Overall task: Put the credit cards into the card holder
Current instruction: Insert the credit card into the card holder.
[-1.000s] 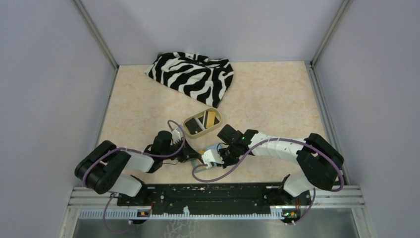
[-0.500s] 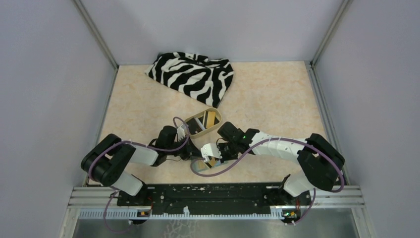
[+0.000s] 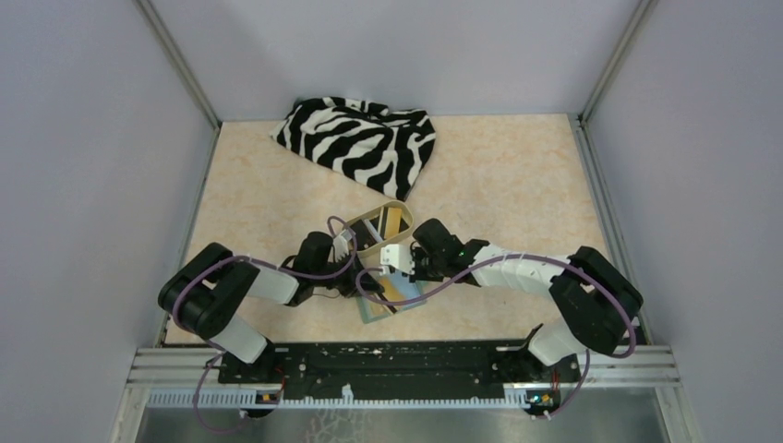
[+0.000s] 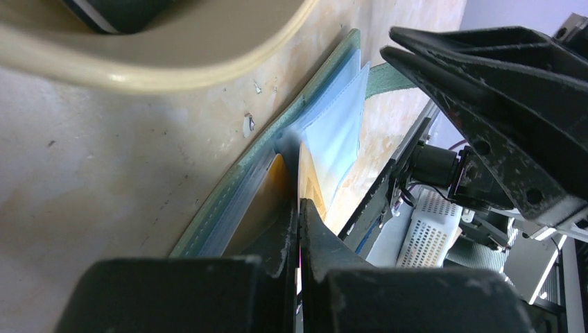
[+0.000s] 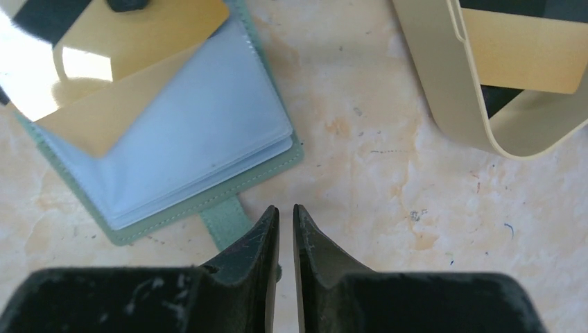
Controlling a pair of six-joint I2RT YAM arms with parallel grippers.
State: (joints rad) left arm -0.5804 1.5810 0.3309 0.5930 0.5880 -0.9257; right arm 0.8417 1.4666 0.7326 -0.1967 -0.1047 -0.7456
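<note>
The sage-green card holder (image 3: 388,309) lies open on the table, pale blue lining up; it also shows in the right wrist view (image 5: 180,152). My left gripper (image 4: 298,205) is shut on a gold-yellow credit card (image 4: 310,189), whose far end lies in the holder's lining (image 4: 336,128). The same card shows from above (image 5: 118,76). My right gripper (image 5: 286,208) is shut and empty, just above the holder's small tab (image 5: 223,220). The tan oval dish (image 5: 433,83) holds another gold card (image 5: 527,55) and a black card (image 5: 503,100).
A zebra-striped cloth (image 3: 360,143) lies at the back of the table. The tan dish (image 3: 369,242) stands just behind both grippers. Grey walls close in the left, right and back. The black rail (image 3: 397,360) runs along the near edge.
My right gripper has drawn back from the holder toward the dish. The holder now lies open and flat, with the gold card on it. My left gripper has shifted slightly right.
</note>
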